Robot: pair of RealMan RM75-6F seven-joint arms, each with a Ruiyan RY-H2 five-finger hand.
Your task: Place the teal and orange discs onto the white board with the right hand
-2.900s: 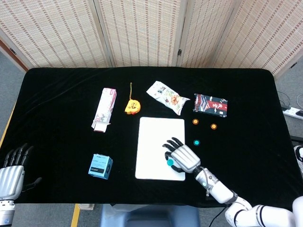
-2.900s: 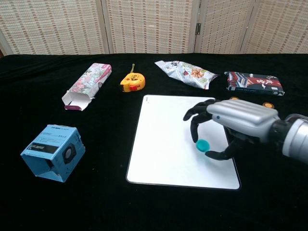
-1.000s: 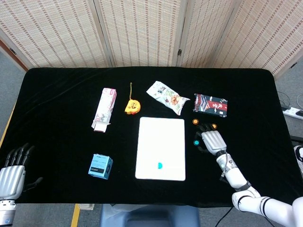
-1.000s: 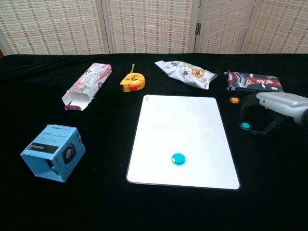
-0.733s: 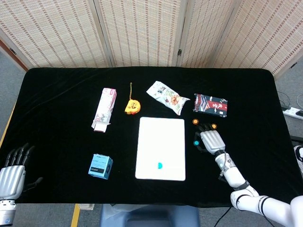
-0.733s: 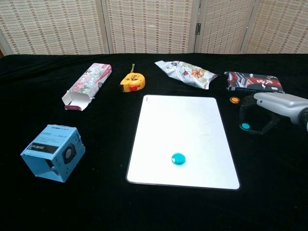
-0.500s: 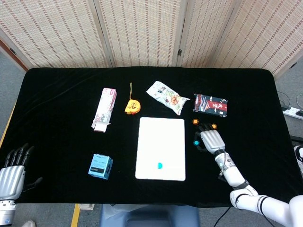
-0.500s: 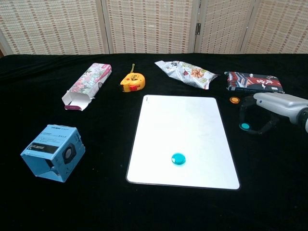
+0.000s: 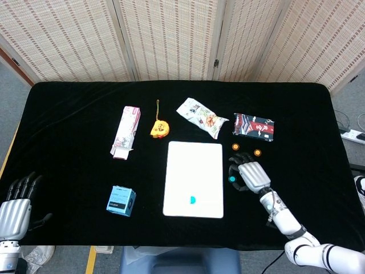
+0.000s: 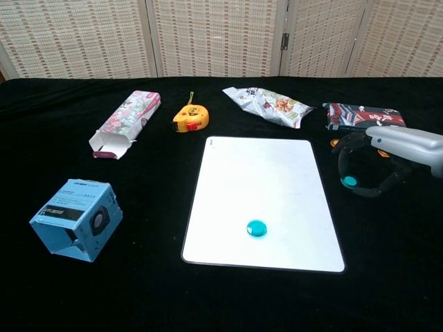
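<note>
right hand (image 10: 387, 162) curled round a teal disc (image 10: 349, 182), pinching it just right of the board (image 10: 277, 173). left hand (image 9: 14, 211) loose, fingers apart, holding nothing.

The white board (image 9: 194, 178) is lying near the middle of the worktop (image 9: 74, 103), with one disc (image 10: 257, 227) sitting on its near half. Behind the board a carton (image 9: 126, 131), a tape measure (image 9: 158, 128), a snack bag (image 9: 200, 116) and a flat packet (image 9: 254, 125) are lying in a row from left to right, and a small box (image 9: 121, 200) is sitting left of the board. Right of the board the right hand (image 10: 370, 166) is hanging just off the edge with a second disc (image 10: 349, 182) seemingly between its fingers, two more discs (image 9: 235, 146) (image 9: 258, 152) are lying behind it, and the left hand (image 9: 14, 208) is hovering at the near left corner.
</note>
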